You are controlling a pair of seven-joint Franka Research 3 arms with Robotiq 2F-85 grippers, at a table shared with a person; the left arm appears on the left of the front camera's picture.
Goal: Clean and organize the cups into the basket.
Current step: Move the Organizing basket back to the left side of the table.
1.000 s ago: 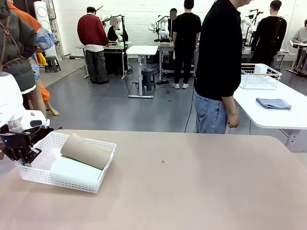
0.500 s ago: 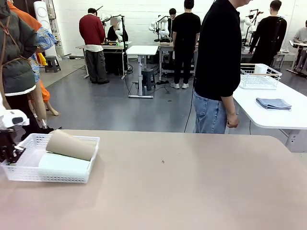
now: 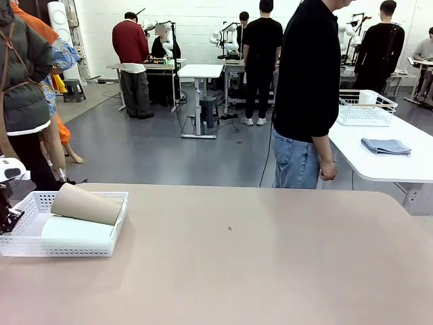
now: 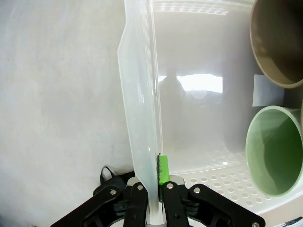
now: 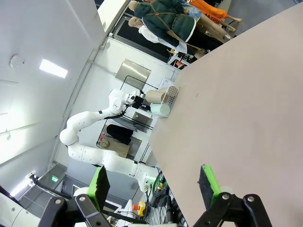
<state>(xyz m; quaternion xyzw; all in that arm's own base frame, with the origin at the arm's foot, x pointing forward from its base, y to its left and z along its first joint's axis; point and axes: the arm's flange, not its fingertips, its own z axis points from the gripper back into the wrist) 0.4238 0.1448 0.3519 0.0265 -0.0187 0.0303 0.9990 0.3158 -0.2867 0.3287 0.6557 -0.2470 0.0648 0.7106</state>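
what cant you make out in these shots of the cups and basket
- Front view: left end effector is cut off by the picture's left edge.
- Front view: the mint cup lies partly under the tan cup.
- Left wrist view: both cups' bodies run past the right edge; basket wall hides one finger pad.

White lattice basket at table's left edge holds 2 cups lying sideways.
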